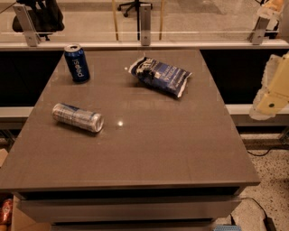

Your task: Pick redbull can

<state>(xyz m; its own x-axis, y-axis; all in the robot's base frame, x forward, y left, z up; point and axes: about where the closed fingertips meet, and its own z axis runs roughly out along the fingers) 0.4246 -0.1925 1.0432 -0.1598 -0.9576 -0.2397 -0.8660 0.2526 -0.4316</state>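
The redbull can (77, 117) is slim, silver and blue, and lies on its side on the left part of the brown table (149, 153). Its silver end faces the front right. My gripper (272, 92) shows as a cream-coloured body at the right edge of the view, beyond the table's right side and far from the can. It holds nothing that I can see.
A wider dark blue Pepsi can (76, 62) stands upright at the table's back left. A dark blue crinkled snack bag (160, 75) lies at the back centre. A glass railing with metal posts (145, 22) runs behind the table. Another part of the arm (270, 10) shows at the top right.
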